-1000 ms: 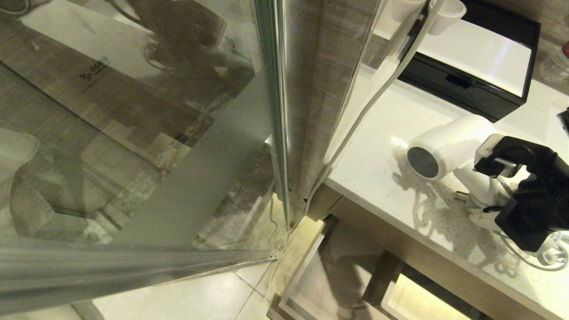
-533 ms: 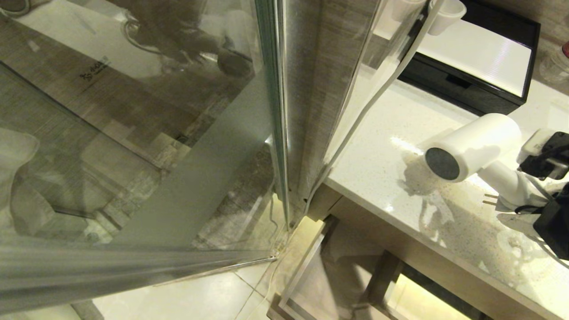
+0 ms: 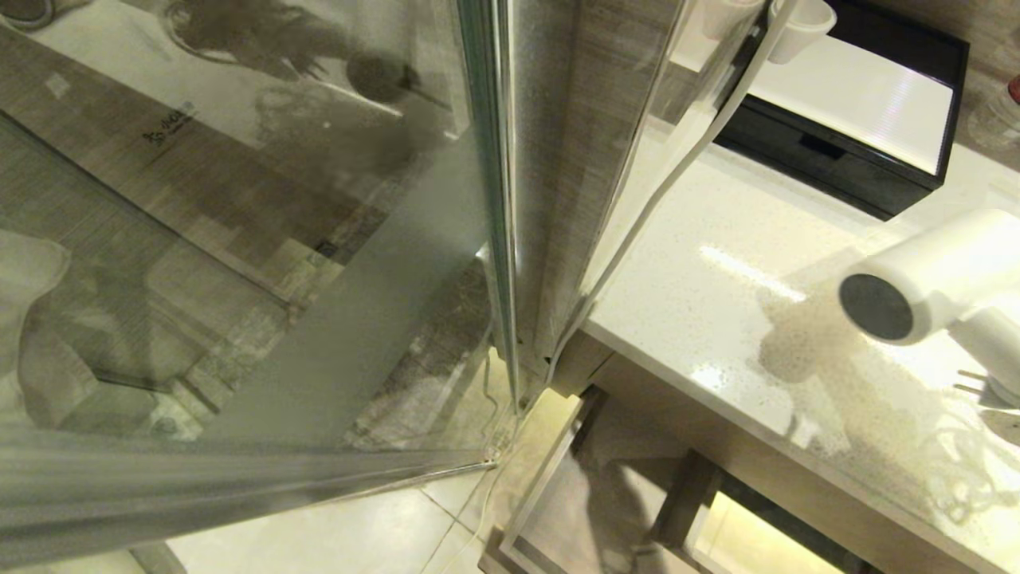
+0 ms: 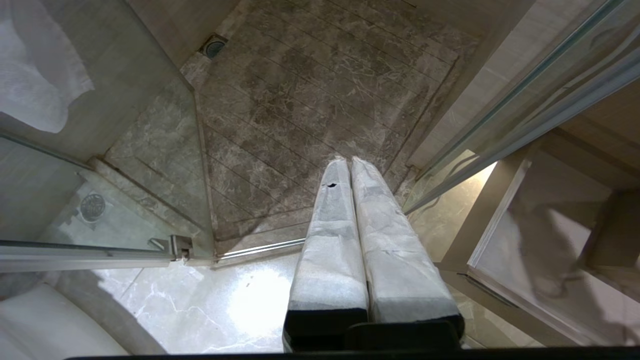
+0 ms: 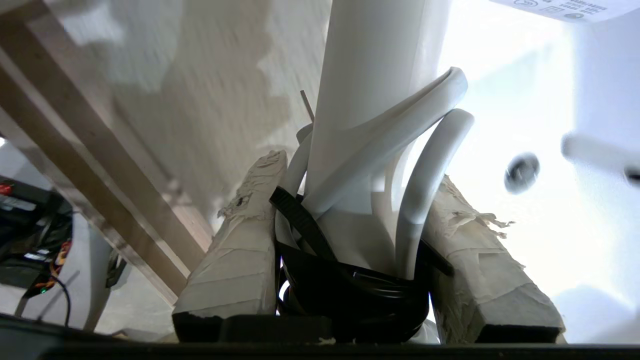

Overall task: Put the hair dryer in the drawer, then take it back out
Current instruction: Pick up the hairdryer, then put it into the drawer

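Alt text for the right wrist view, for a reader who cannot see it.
The right gripper, fingers wrapped in white tape, is shut on the hair dryer, clamping its slim white handle with the bundled white cord and black tie. Behind lies a bright white countertop with a light-brown wooden edge.

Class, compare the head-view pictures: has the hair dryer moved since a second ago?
Yes. The hair dryer has shifted toward the robot's right, farther from the fixed black box.

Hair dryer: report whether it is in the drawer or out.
Out. The hair dryer hangs above the white countertop, its handle clamped in the right gripper.
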